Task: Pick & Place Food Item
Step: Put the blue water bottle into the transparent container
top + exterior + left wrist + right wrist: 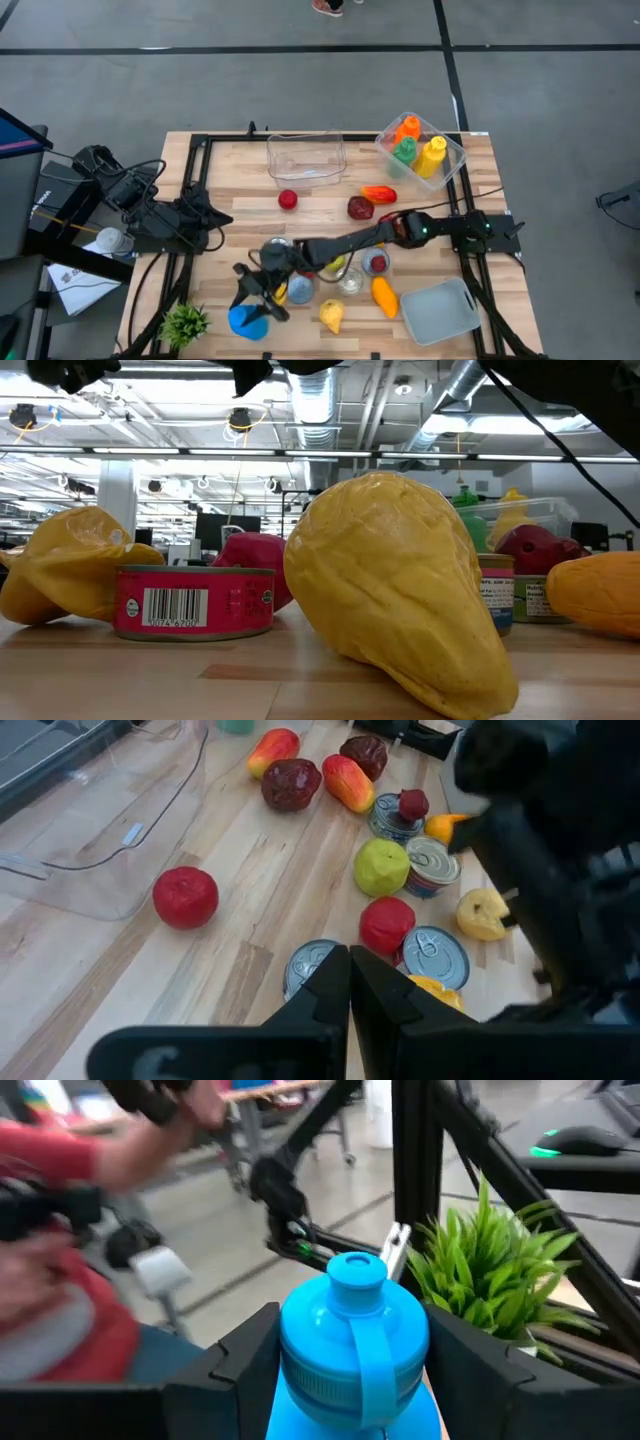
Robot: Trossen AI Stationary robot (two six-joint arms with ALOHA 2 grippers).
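R arm stretches from its base at table's 3 o'clock edge across to approx 7 o'clock, low and nearly flat over the clutter. R gripper (255, 300) sits at the front-left, fingers (240, 1370) apart on either side of a blue bottle (350, 1350); they grip it. Bottle (247, 320) stands upright near the front edge, just beside a plant (185, 322) at the 7–8 o'clock corner.

L arm is folded back at the 9 o'clock edge. L gripper (349, 982) has fingers together, nothing between them, pointing over the table toward the food pile.

Food items: red apple (288, 199) approx 11 o'clock of centre, well apart from the rest w/ bare wood around it. Yellow pear (331, 316) at 6 o'clock near front edge, orange carrot (384, 295) just beside it toward 5. Cans (432, 955) and a green apple (381, 866) crowd under the R arm.

Edges: clear tub (306, 158) at 12 o'clock, empty. Bin w/ bottles (420, 150) at 1 o'clock corner. Grey lid (438, 312) at 5 o'clock corner. Most open wood lies at 9–10 o'clock, between L arm and red apple.
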